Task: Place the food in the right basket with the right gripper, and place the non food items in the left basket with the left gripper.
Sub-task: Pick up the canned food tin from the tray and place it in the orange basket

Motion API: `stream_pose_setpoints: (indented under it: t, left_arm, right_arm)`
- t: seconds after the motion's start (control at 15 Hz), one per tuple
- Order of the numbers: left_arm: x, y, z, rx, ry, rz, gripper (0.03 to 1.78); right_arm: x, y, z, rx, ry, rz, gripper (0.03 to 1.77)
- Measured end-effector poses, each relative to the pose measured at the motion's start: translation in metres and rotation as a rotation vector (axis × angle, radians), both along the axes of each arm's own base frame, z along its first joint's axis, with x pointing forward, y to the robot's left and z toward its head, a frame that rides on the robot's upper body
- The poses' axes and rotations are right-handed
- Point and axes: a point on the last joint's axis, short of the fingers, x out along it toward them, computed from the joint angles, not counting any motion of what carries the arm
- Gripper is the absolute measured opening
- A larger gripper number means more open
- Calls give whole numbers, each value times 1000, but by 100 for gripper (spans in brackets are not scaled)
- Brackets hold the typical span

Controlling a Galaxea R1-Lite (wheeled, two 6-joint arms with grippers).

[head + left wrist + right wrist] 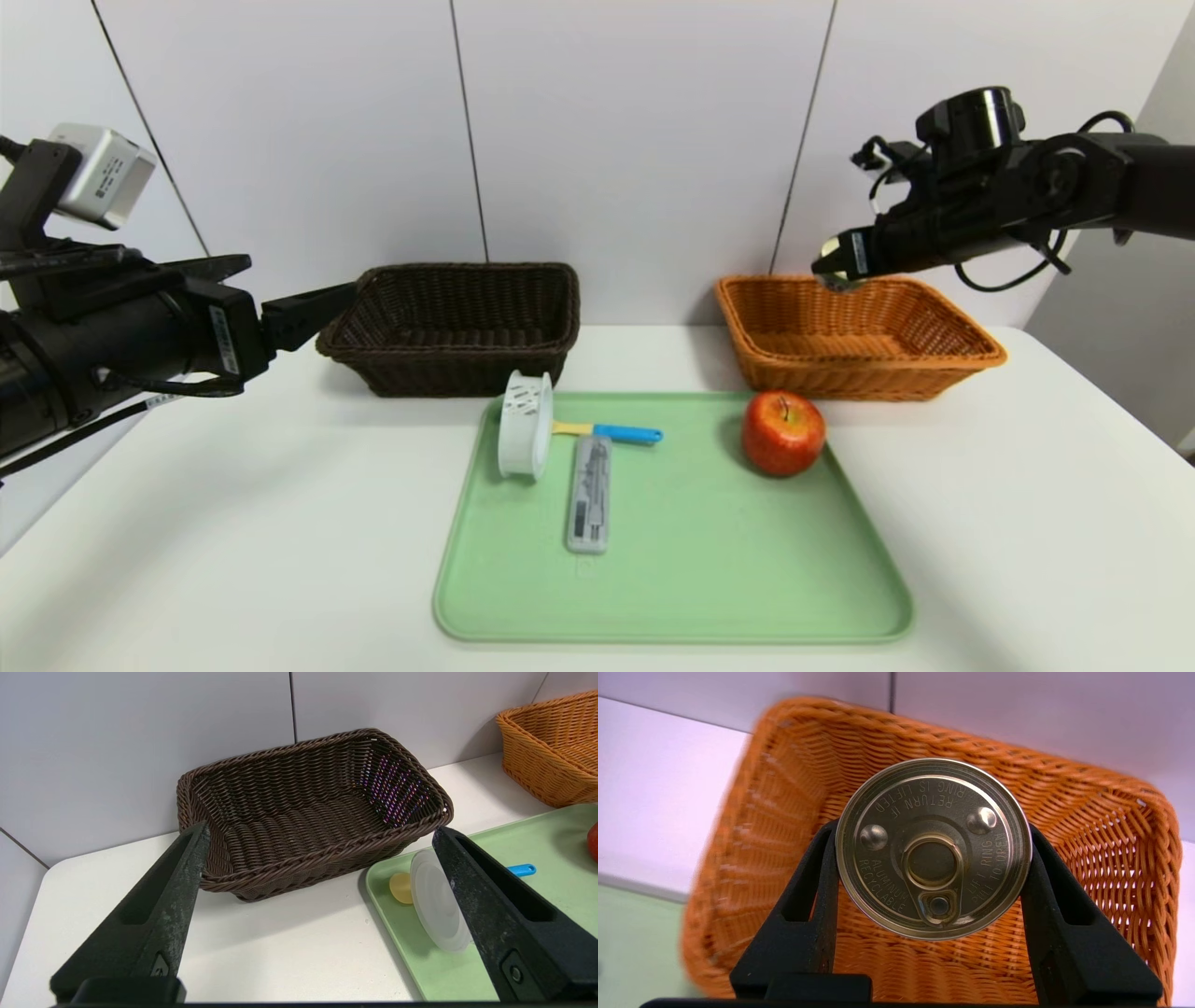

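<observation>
My right gripper (837,266) is shut on the round tin (933,848), whose gold pull-tab lid faces the wrist camera. It hangs over the orange basket (934,359) (1120,826) near its back left rim. The red apple (783,432) sits on the green tray (672,588) at the right. On the tray's left are the white slotted cup (525,425) on its side, the yellow-and-blue utensil (611,431) and the flat grey case (589,493). My left gripper (317,858) is open, high at the left, pointing at the dark brown basket (448,322) (299,812).
Both baskets stand against the white back wall on a white table (233,523). The tray lies in the middle in front of them. The table's right edge (1102,392) falls away beside the orange basket.
</observation>
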Motion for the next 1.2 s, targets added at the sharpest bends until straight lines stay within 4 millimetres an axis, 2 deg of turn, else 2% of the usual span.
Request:
stream_pose_setpoints:
  t: [0.2,0.6,1.2]
  left_arm:
    - [-1,0,0,0,0,0,169]
    - [0,0,-1,1,3,-1,169]
    - [0,0,-1,1,3,0,169]
  right_arm:
    - [13,-23,-22,-8,57,-57,107]
    - [15,-58,-39,-16,113,-127,107]
    - [22,-64,-67,-29,188,-157,107]
